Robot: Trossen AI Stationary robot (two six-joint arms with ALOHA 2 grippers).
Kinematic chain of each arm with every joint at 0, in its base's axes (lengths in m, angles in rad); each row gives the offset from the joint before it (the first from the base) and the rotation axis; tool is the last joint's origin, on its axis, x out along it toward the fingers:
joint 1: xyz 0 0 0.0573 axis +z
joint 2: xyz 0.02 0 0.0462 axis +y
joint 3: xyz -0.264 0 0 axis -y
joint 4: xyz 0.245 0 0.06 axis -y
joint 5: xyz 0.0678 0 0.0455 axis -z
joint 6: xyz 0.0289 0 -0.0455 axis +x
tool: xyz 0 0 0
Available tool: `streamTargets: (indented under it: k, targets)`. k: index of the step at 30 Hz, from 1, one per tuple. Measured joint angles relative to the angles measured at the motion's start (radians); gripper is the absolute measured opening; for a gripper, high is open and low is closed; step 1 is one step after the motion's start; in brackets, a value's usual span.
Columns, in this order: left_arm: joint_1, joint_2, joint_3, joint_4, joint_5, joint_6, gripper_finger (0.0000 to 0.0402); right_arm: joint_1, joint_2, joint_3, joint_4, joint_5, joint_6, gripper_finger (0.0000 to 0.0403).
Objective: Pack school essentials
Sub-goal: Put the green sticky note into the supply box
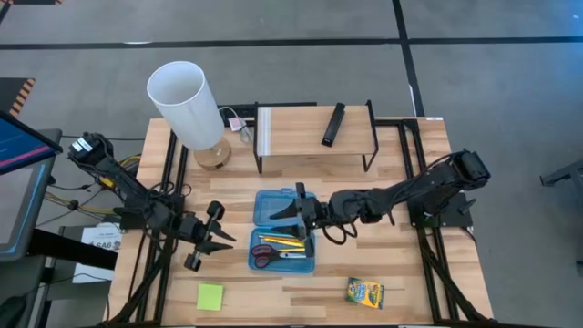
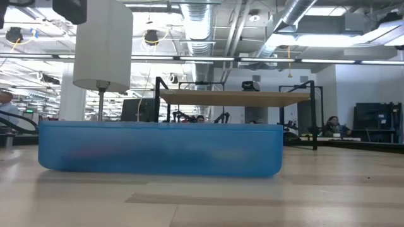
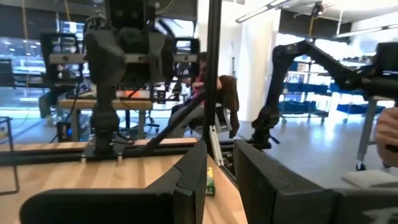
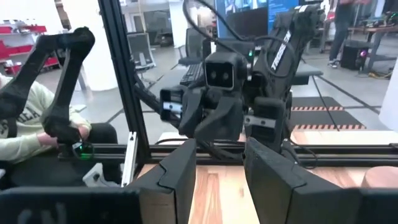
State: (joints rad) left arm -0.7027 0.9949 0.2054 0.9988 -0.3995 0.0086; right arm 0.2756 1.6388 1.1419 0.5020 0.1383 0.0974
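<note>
In the high view the translucent blue case (image 1: 281, 266) lies open mid-table; in the low view it shows as the blue case (image 2: 161, 148). In its near half lie the red-handled scissors (image 1: 264, 256) and the pencils (image 1: 281, 242). The lime-green sticky-note pad (image 1: 210, 296) and the crayon box (image 1: 364, 292) lie flat near the table's near edge. My right gripper (image 1: 293, 206) is open, level, over the case's far half, and points toward the table's left. My left gripper (image 1: 211, 239) is open just left of the case, pointing right. I cannot make out the eraser.
A white lamp (image 1: 187, 100) stands at the far left. A wooden shelf on black legs (image 1: 314, 137) spans the far middle, and the black remote (image 1: 333, 124) lies on it. Bare wood lies between the pad and the crayon box. A seated person (image 4: 22, 118) shows beyond the table.
</note>
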Motion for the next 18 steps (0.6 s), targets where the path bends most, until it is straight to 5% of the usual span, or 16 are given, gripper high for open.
streamTargets:
  k: [18]
  targets:
    - [0.003, -0.001, 0.0, 0.0, 0.03, -0.028, 0.0075, 0.037, 0.002, -0.001, 0.008, -0.063, -0.038, 0.0154]
